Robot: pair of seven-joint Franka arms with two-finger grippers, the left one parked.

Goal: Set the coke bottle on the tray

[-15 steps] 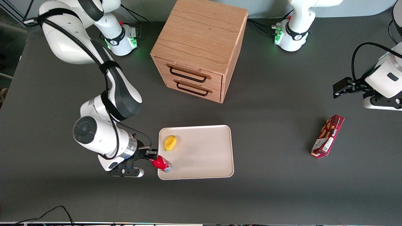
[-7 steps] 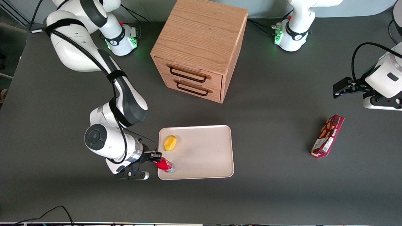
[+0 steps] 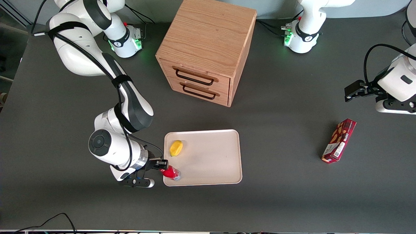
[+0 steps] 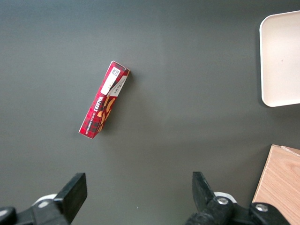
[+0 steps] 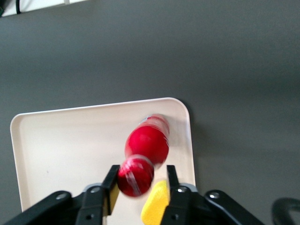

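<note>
Even light, coke bottle (image 5: 146, 143) maybe blurred

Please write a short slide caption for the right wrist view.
Tool opens around the coke bottle cap above the tray.

Red coke bottle (image 3: 171, 172); cream-white tray (image 3: 211, 156); yellow fruit (image 3: 176, 148); black tool (image 5: 140, 183).

Your right arm reaches down with the elbow bent, wrist low. The hand (image 3: 163, 165) points almost straight down, fingers (image 5: 111, 186) opening around the coke bottle (image 3: 171, 172) cap.
</note>
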